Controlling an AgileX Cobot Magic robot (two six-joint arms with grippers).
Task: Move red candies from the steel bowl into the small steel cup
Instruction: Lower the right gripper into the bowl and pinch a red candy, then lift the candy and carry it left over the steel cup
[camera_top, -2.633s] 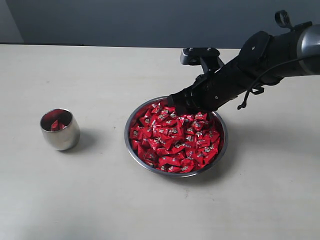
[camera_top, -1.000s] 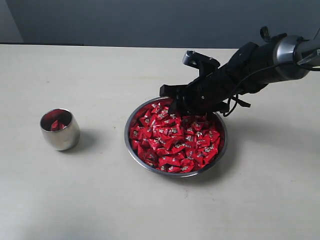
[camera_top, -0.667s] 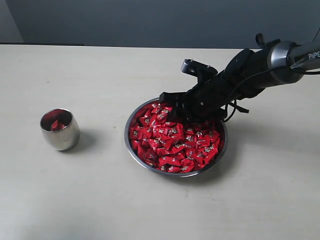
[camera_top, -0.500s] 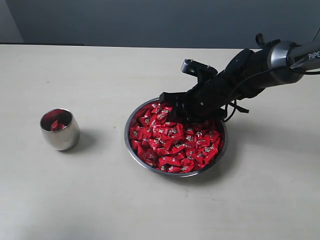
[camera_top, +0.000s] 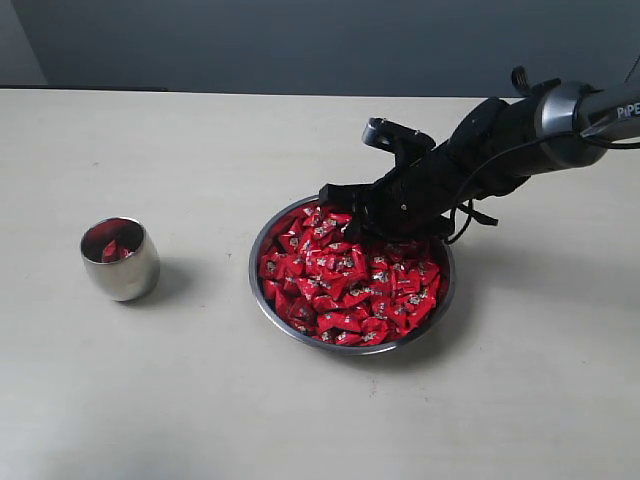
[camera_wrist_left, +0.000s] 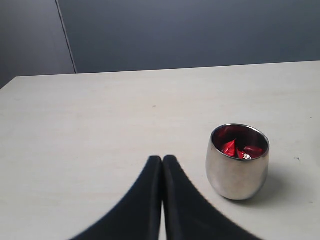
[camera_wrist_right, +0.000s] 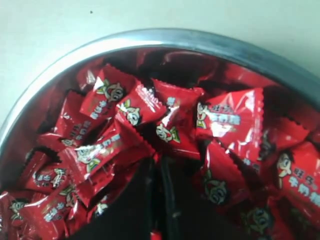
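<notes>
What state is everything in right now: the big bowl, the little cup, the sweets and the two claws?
steel bowl: upright on the table, heaped full.
red candies: wrapped, most piled in the bowl, a few in the cup.
small steel cup: upright, only a few candies inside.
right gripper: shut, tips down among the bowl's candies; whether it pinches one cannot be told.
left gripper: shut, empty, apart from the cup.

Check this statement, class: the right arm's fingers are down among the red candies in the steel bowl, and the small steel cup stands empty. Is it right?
No. The cup is not empty: the left wrist view shows a few red candies inside it. The rest holds: the right fingers are down among the candies in the bowl.
</notes>
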